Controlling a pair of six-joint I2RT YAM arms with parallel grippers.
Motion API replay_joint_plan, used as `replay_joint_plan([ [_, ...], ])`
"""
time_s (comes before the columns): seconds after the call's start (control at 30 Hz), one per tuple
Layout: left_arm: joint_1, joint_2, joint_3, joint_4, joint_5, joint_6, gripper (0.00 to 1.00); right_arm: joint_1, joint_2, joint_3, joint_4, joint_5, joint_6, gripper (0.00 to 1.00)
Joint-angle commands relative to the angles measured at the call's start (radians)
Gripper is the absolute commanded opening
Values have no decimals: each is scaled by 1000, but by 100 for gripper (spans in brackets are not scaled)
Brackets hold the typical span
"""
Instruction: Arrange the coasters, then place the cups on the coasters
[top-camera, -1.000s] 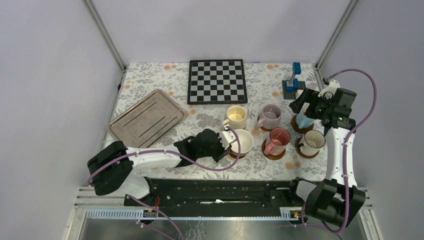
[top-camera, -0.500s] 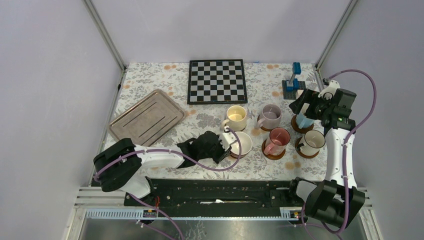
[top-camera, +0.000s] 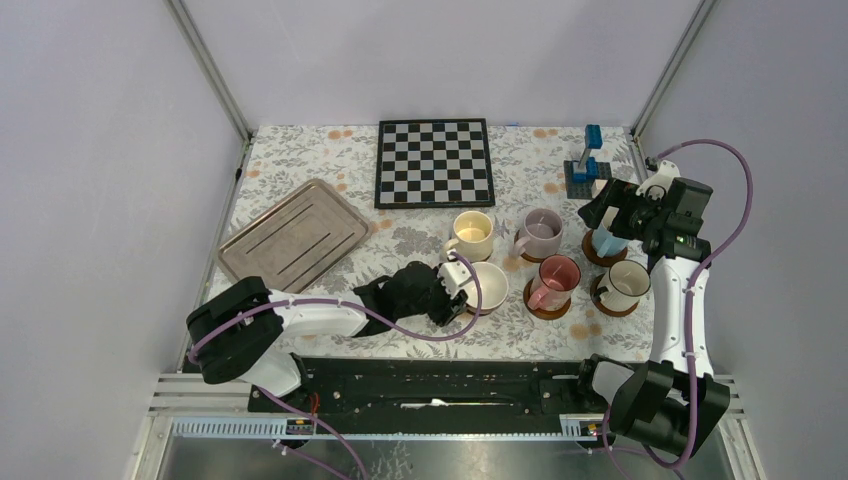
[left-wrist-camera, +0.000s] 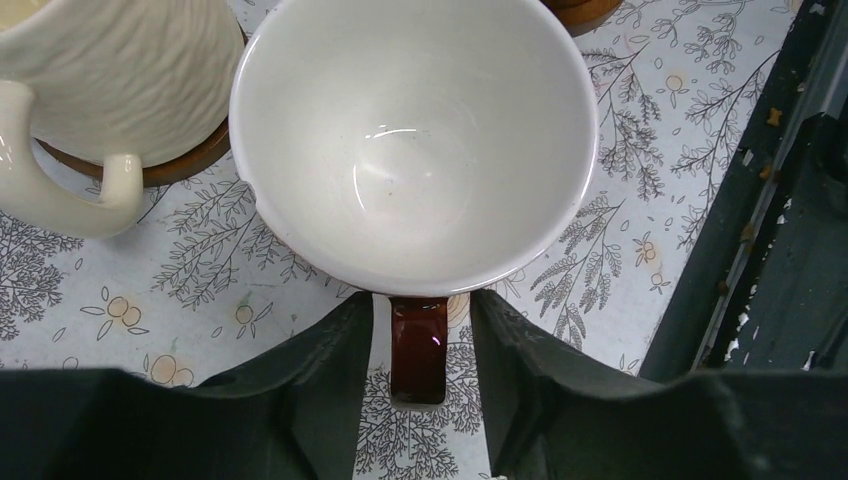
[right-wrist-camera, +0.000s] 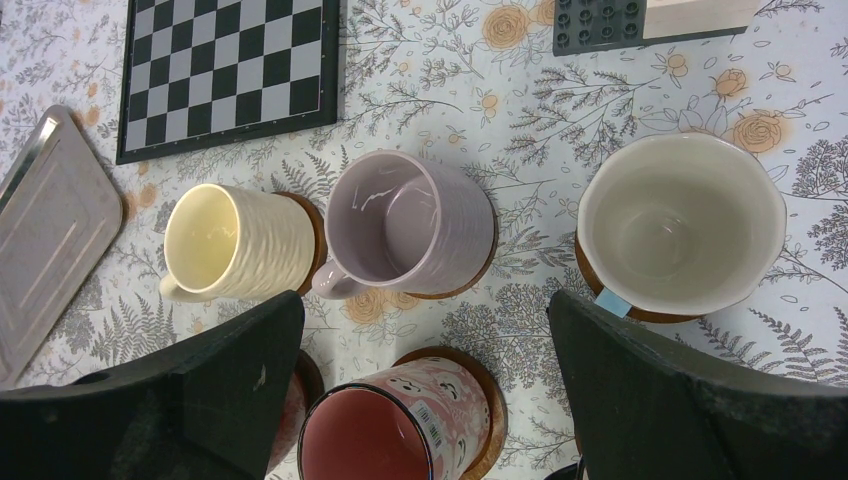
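The left gripper (left-wrist-camera: 421, 325) has its black fingers (left-wrist-camera: 330, 380) a little apart, one on each side of the glossy dark red handle (left-wrist-camera: 418, 350). Small gaps show, so it holds nothing. The handle points straight back to the wrist. The round cup (left-wrist-camera: 415, 140), smooth cream inside, stands just beyond, near the ribbed cream-yellow cup (left-wrist-camera: 120, 70). The right gripper (right-wrist-camera: 425, 320), wide open and empty, is well apart.

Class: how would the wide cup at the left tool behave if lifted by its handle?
The cup shines like glazed ceramic, so its handle may slip in a grip. Held by the handle alone, the wide bowl would probably tilt. It looks stiff and might chip against the cream mug beside it.
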Motion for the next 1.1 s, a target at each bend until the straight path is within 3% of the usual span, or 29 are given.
replay_joint_plan([
  [0.0, -5, -6, 17, 77, 3, -8, 48, -2, -24, 3, 16, 20, -13, 100],
  [0.4, -5, -86, 54, -115, 44, 11, 56, -2, -18, 10, 13, 16, -9, 100],
  [1.07, -39, -70, 65, -140, 140, 17, 44, -2, -21, 15, 9, 13, -8, 100],
])
